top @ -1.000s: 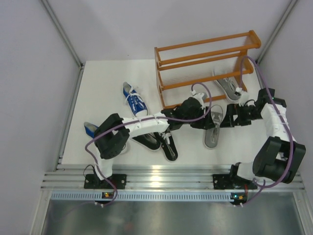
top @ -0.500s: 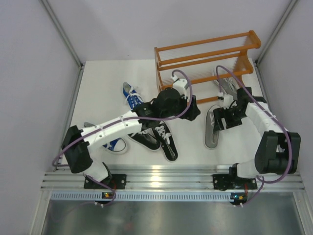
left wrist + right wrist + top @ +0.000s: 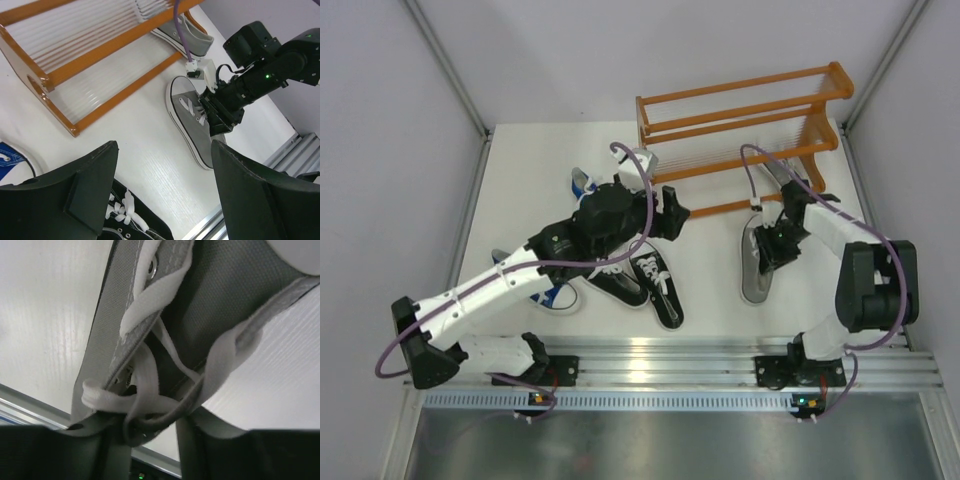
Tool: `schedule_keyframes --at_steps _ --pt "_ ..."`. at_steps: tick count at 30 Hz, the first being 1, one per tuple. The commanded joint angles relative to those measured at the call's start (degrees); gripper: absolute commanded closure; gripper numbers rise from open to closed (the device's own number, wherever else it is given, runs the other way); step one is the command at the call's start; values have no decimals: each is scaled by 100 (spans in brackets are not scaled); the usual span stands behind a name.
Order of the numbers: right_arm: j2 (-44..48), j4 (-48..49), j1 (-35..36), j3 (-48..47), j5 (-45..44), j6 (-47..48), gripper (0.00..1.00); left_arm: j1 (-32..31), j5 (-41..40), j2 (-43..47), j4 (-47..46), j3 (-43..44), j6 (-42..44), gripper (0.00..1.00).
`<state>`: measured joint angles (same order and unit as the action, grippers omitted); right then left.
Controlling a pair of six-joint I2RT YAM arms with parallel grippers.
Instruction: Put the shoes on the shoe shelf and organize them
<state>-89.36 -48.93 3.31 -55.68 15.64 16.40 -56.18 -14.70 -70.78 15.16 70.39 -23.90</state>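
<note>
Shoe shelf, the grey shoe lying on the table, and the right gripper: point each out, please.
shoe shelf [image 3: 110,47]: left wrist view, on its middle orange rail.
grey shoe [image 3: 753,283]: top view, on its end nearest the arm bases.
right gripper [image 3: 767,247]: top view, between its fingertips, at the shoe.

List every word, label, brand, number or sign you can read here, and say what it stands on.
None: no text is readable in any view.
The grey sneaker, black sneakers, blue sneaker and shoe shelf show no legible print or logo.
Any marking on the right arm is too small to read.
</note>
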Motion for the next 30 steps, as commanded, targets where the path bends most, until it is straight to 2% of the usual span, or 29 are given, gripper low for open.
schedule_keyframes --at_steps 1,2,5,8,11,19,22,26,30 --pt "-117 199 108 -329 -149 -6 73 11 -332 389 -57 -113 123 20" --pt "-3 208 108 -338 -149 3 86 11 -367 520 -57 -131 122 20" --pt "505 436 56 -321 -61 196 100 2 -455 819 -57 -262 114 20" --pt "997 717 21 -408 -17 574 100 2 -604 1100 -57 -420 114 19" --pt "1062 867 -15 -688 1 820 100 2 -745 1294 -57 -552 140 18" --pt "-45 876 -85 -1875 -148 873 100 11 -894 1506 -48 -570 193 17" --pt "-581 710 -94 -2621 -245 865 100 2 -929 1550 -48 -570 167 17" --pt "-1012 525 -76 -3001 -290 917 100 2 -965 1638 -48 -588 140 17" --pt "-952 542 -76 -2896 -237 961 100 2 -982 1682 -57 -614 122 17"
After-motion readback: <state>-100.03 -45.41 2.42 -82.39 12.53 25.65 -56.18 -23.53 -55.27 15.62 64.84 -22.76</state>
